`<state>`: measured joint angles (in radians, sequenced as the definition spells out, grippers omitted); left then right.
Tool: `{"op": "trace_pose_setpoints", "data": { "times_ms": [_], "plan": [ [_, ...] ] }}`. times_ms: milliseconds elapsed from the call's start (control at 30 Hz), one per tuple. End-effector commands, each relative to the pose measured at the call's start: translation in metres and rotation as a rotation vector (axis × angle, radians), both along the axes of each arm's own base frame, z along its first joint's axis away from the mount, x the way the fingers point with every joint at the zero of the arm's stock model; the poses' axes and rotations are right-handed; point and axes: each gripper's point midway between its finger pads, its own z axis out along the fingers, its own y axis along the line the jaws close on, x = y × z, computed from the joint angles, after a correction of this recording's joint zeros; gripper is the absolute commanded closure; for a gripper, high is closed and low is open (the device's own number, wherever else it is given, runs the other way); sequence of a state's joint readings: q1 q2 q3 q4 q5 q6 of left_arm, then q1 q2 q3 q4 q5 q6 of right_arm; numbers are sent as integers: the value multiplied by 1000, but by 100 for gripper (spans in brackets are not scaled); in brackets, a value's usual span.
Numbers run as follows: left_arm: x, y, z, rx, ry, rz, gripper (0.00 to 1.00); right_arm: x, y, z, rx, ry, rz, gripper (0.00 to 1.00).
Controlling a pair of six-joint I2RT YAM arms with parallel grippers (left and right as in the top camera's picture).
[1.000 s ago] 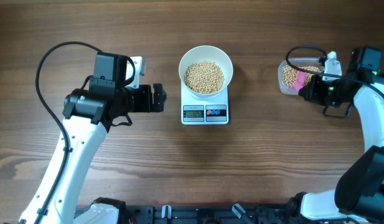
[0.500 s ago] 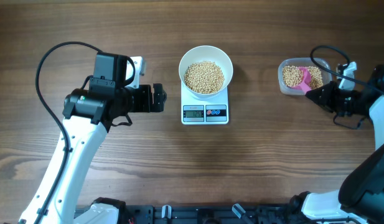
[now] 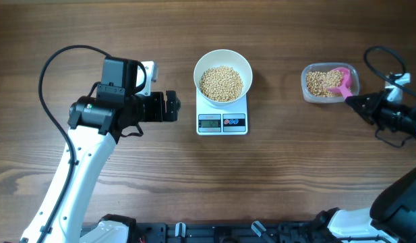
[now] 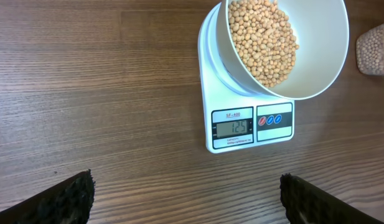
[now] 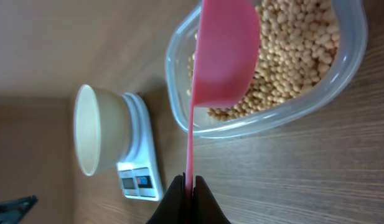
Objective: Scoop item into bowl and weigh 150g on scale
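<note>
Scooping step: my right gripper (image 5: 187,183) pinches the pink plastic scoop (image 5: 226,56) over the clear plastic tub (image 5: 266,121) of tan beans (image 5: 297,43). My left gripper (image 3: 172,106) is spread, idle. Next, probably a small top-up.

The left arm (image 3: 73,175) is built of long white tubular links joined by rounded black joint housings. A black boxy module (image 3: 120,75) with a small white camera block (image 3: 147,73) is mounted near its wrist, and a thin black cable (image 3: 71,47) is attached there. The left gripper (image 3: 175,106) is black. Its fingers (image 4: 61,200) are matte, with rough, grainy edges. The right arm (image 3: 404,185) is made of the same white links and black joints, and a second black cable (image 3: 377,48) and a small white block (image 3: 396,79) are fitted by its wrist. The right gripper (image 5: 188,186) is finished in dark, tapered fingertips. Black bases (image 3: 113,226) are visible along the bottom edge.
</note>
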<state>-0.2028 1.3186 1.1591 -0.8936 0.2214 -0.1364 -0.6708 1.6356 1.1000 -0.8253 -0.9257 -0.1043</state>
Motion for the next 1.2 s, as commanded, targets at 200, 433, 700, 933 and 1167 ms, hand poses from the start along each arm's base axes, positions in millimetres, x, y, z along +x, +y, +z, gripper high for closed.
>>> {"op": "trace_pose_setpoints", "data": {
  "times_ms": [200, 433, 700, 933, 1167],
  "plan": [
    [5, 3, 7, 2, -19, 15, 0, -2, 8, 31, 228, -123, -7, 96],
    [4, 3, 7, 2, -18, 15, 0, -3, 16, 46, 308, -176, 15, 96],
    [4, 3, 7, 3, -18, 15, 0, 1, 46, 75, 455, -258, 104, 96],
    [5, 3, 7, 2, -19, 15, 0, 11, 102, 89, 473, -226, 267, 96],
    [4, 3, 7, 2, -18, 15, 0, 32, 184, 127, 456, -293, 521, 96]
  ]
}}
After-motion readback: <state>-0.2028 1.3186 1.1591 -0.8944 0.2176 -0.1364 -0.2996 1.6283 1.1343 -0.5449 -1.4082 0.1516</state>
